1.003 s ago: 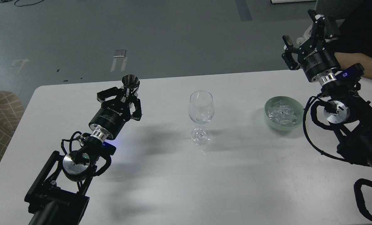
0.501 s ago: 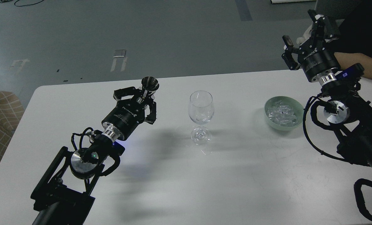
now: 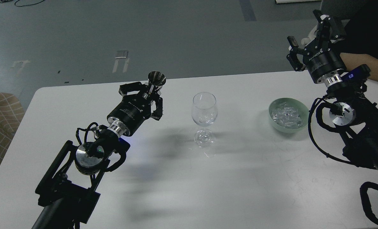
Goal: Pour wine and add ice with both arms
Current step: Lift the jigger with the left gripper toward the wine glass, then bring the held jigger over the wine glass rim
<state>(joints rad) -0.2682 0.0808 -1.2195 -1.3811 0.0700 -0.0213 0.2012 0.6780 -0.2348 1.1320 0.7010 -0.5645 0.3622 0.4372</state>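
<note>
Glassy ice (image 3: 287, 115) heaped in bowl (image 3: 273, 106)

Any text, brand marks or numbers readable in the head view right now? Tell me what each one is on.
"ROBOTIQ": white lettering on the body of the left tool, seen at an angle and small.
"ROBOTIQ": white lettering on the body of the right tool, seen upside down.
Blue tag on the right wrist: has a small white mark, too small to read.
Glass, bowl, metal cup and table: no text visible.
</note>
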